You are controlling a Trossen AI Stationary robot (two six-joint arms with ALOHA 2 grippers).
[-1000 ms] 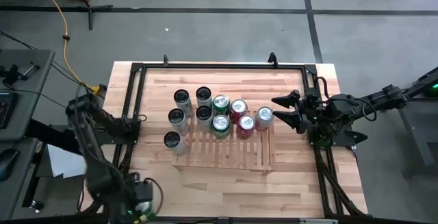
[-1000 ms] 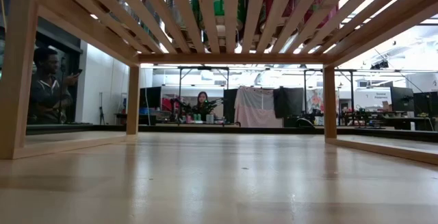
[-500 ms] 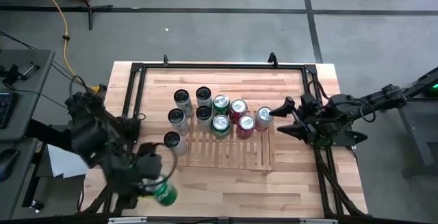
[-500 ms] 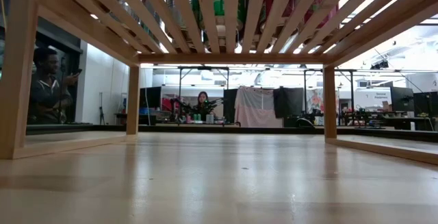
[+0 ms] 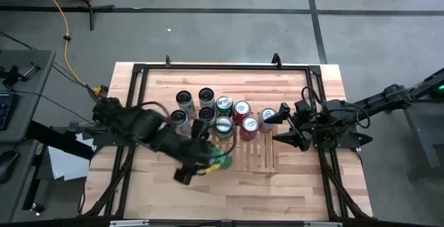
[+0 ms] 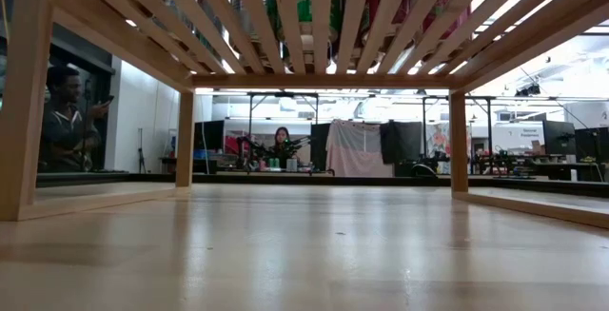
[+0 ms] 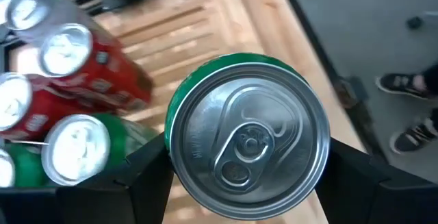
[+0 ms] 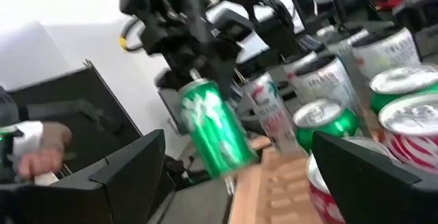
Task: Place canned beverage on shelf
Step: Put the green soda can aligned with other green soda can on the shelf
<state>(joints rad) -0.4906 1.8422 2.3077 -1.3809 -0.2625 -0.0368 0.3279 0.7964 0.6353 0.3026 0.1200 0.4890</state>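
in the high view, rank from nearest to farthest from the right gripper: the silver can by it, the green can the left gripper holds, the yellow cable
1. silver can, at the shelf's right end, just left of the right gripper.
2. green can, in the left gripper over the shelf's front.
3. yellow cable, on the floor far left.

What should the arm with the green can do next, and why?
Probably carry it a little farther over the shelf and lower it onto bare slats. The left gripper holds the green can at the shelf's front left part, just in front of the standing cans, so it needs a free spot.
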